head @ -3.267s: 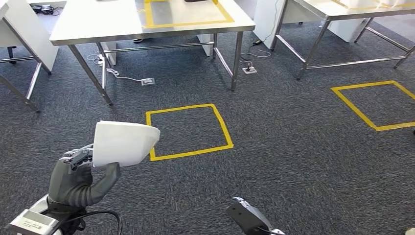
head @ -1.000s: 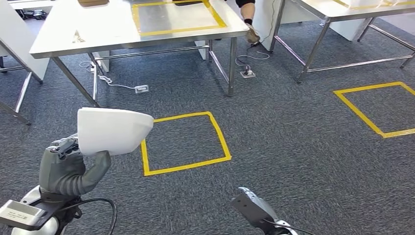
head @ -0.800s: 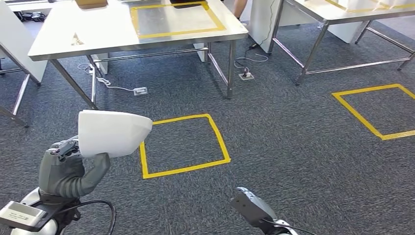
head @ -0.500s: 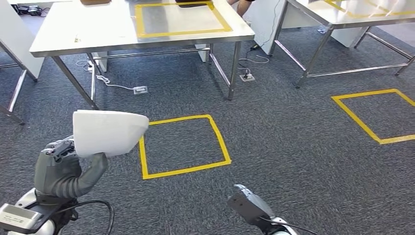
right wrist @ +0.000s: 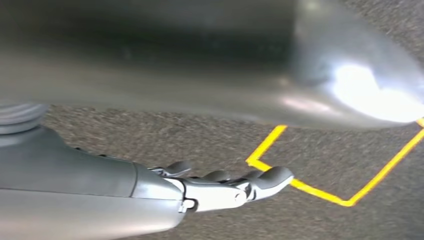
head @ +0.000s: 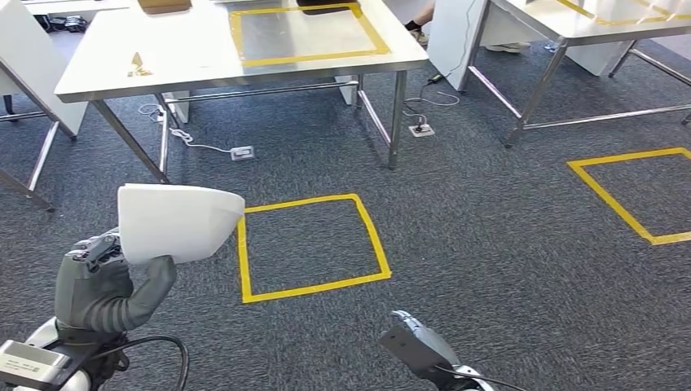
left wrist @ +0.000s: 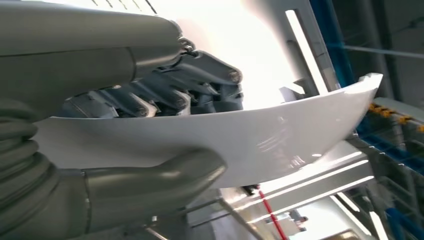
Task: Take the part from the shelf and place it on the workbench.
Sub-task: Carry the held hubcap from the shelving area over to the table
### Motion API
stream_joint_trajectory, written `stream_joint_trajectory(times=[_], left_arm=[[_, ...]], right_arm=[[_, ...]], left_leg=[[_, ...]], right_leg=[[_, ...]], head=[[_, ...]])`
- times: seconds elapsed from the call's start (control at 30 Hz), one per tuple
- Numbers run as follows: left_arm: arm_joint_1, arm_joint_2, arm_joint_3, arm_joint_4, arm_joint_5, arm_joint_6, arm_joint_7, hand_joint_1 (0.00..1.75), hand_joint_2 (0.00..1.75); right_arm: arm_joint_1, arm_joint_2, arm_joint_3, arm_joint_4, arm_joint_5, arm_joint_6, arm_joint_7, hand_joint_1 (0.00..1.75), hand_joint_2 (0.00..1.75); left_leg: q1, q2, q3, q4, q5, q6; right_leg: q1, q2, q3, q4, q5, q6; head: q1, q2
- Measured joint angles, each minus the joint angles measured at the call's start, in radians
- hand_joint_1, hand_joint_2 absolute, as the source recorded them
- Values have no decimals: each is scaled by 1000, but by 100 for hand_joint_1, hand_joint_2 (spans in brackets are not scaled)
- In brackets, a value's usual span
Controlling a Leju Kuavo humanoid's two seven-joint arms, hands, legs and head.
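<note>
Whole view has shifted a bit since a moment ago, so the camera moved; the left hand [head: 106, 285] still grips the white part [head: 175, 221] at lower left, thumb under it, fingers on top. Right hand [right wrist: 225, 187] hangs with fingers out straight, holding nothing. Yellow tape square [head: 314, 244] sits mid-frame on the carpet, and the counter [head: 204, 57] is upper left, well apart from the part.

A yellow tape square [head: 314, 247] marks the grey carpet [head: 489, 244] at centre; a second taped square [head: 631, 191] lies at three o'clock. At ten o'clock, a white cable [head: 191, 140] runs to a floor socket [head: 242, 152].
</note>
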Motion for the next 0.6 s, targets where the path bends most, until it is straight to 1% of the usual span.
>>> stream_joint_trajectory(times=[0.03,0.07,0.1,0.13,0.17,0.2,0.23,0.27,0.3,0.37,0.4,0.43,0.47,0.5,0.53,0.57,0.6], left_arm=[[2,0,1,0,0,0,0,175,175],[5,0,1,0,0,0,0,175,175],[8,0,2,0,0,0,0,175,175],[11,-1,3,0,0,0,0,175,175],[12,-1,4,-1,-1,0,0,175,175],[12,-2,5,-1,-2,0,0,175,175],[12,-3,5,-2,-2,0,0,175,175],[11,-5,5,-4,-3,0,0,175,175],[11,-6,6,-5,-4,0,0,175,175],[12,-9,6,-7,-6,0,0,175,175],[12,-10,7,-8,-6,0,0,175,175],[11,-12,7,-10,-6,0,0,175,175],[11,-15,8,-12,-6,0,0,175,175],[10,-17,8,-13,-6,0,0,175,175],[10,-19,9,-14,-6,0,0,175,175],[10,-21,10,-13,-6,0,0,175,175],[11,-22,10,-13,-6,0,0,175,175]], right_arm=[[0,0,0,0,1,0,0,0,0],[1,0,0,0,1,-1,0,0,0],[1,0,0,0,1,-2,1,0,0],[1,0,0,0,1,-4,1,0,0],[1,0,0,0,1,-6,1,0,0],[1,0,0,0,1,-8,1,0,0],[1,0,0,0,1,-9,1,0,0],[1,0,0,0,2,-11,1,0,0],[1,0,0,0,2,-11,1,0,0],[1,0,0,0,3,-12,1,0,0],[0,-1,0,0,4,-12,1,0,0],[0,-1,0,0,4,-13,1,0,0],[-1,-2,0,0,4,-13,1,0,0],[0,-2,0,0,2,-13,2,0,0],[1,-3,0,0,0,-13,2,0,0],[3,-4,0,0,-3,-13,3,0,0],[4,-4,0,0,-6,-13,4,0,0]], left_leg=[[1,3,-39,71,-29,-3],[1,4,-76,133,-49,-5],[2,5,-101,167,-49,-6],[2,6,-107,163,-29,-6],[2,9,-92,119,8,-4],[2,17,-63,50,53,-2],[0,27,-33,-20,86,2],[-2,34,-10,-72,105,8],[-4,39,2,-99,111,14],[-6,32,4,-108,105,29],[-6,28,6,-111,105,36],[-4,24,9,-114,105,42],[-2,22,14,-117,104,49],[-1,20,17,-118,102,53],[-1,18,19,-118,99,57],[-1,15,20,-118,96,59],[-1,11,23,-117,93,59]], right_leg=[[0,-3,4,0,-4,-3],[0,-7,7,1,-8,-4],[0,-9,11,2,-13,-4],[0,-12,16,3,-18,-3],[0,-14,23,4,-24,-1],[0,-17,31,5,-30,1],[3,-19,38,7,-37,6],[5,-21,44,8,-44,11],[8,-24,47,8,-48,16],[9,-32,50,5,-53,27],[8,-33,52,6,-57,33],[7,-29,49,19,-66,39],[5,-24,34,53,-84,45],[4,-17,5,108,-110,48],[3,-12,-35,179,-138,51],[3,-11,-78,246,-159,53],[2,-10,-110,289,-162,53]], head=[[-1,0],[-1,0],[-1,0],[-1,0],[-1,0],[-1,0],[-1,0],[0,0],[0,0],[2,0],[2,0],[2,0],[3,0],[3,0],[3,0],[4,0],[4,0]])
